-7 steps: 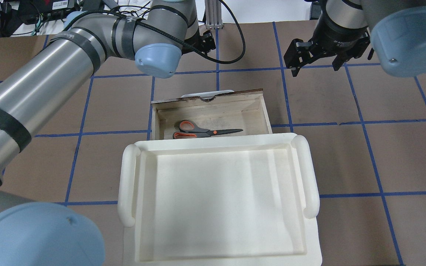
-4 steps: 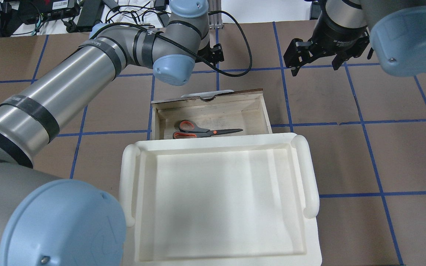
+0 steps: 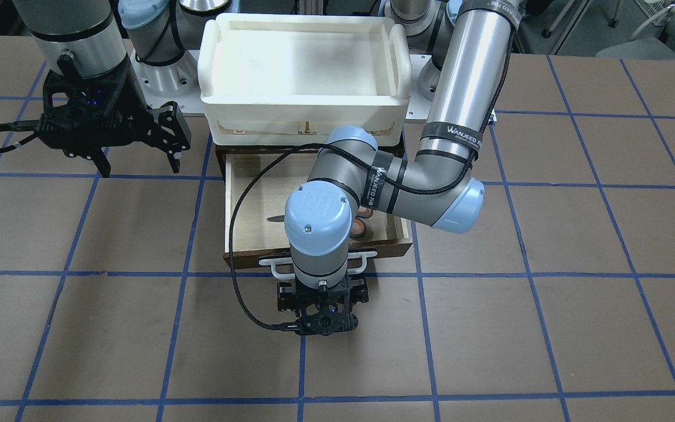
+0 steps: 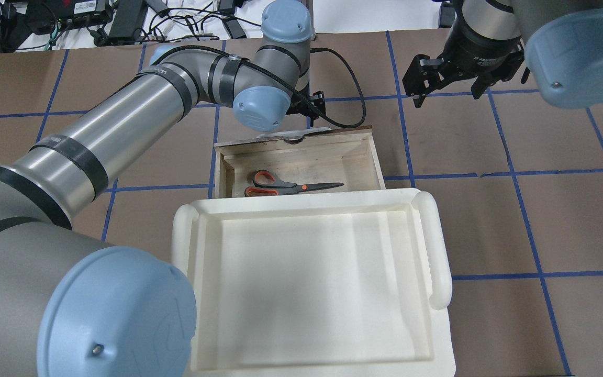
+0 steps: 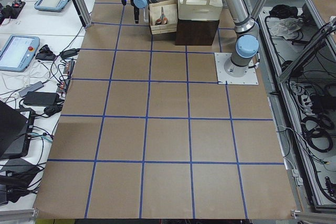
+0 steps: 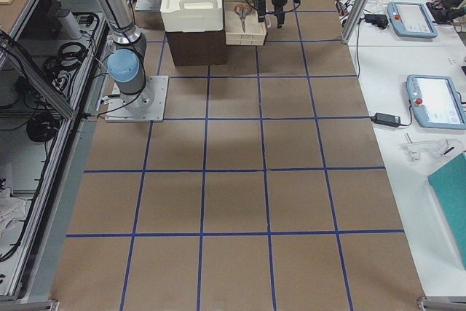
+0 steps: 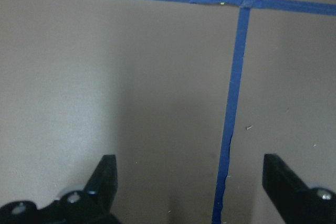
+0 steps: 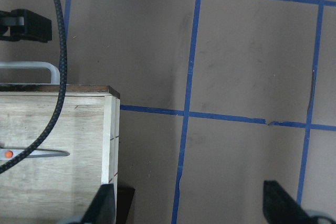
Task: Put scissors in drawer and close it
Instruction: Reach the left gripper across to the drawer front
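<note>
Now your scissors [image 4: 291, 184] lie inside the open drawer [image 4: 375, 157] near the middle of the brown, blue-taped table [image 4: 568, 220]. The left gripper [image 7: 189, 161], before the handle [image 3: 272, 267], and the right gripper [image 8: 187, 186] both gape. Tablets [image 6: 435, 100] sit on side benches [image 6: 382, 78].

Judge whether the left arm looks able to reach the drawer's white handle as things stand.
Probably yes. The left gripper hangs just beyond the handle on the operators' side, jaws open, with only bare table between them; nothing blocks the way.
</note>
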You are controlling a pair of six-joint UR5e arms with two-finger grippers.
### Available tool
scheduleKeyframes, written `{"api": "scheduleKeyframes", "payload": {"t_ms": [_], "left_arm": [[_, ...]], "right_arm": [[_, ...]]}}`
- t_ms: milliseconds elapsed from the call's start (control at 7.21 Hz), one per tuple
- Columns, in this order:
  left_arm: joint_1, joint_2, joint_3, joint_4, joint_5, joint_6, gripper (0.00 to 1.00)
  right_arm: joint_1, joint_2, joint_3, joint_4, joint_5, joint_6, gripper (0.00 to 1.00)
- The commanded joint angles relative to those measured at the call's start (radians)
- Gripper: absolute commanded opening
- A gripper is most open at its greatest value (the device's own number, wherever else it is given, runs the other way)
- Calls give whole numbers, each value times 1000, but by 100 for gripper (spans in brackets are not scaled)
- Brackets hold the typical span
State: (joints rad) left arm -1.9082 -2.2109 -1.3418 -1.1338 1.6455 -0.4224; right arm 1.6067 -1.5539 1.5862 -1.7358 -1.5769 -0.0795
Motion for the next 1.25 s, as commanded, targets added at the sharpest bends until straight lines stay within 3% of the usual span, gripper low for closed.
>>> {"api": "scheduleKeyframes", "payload": {"t_ms": [0,416,1109], "left_arm": [[-35,32,1,-111,-15,-27,100],[-80,124,-8,-326,-19,-48,100],[-74,200,-132,-405,-88,-48,100]], "right_arm": [[-1,0,0,-2,0,0,100],[-1,0,0,-2,-5,-2,100],[-16,0,0,5,-11,-3,100]]}}
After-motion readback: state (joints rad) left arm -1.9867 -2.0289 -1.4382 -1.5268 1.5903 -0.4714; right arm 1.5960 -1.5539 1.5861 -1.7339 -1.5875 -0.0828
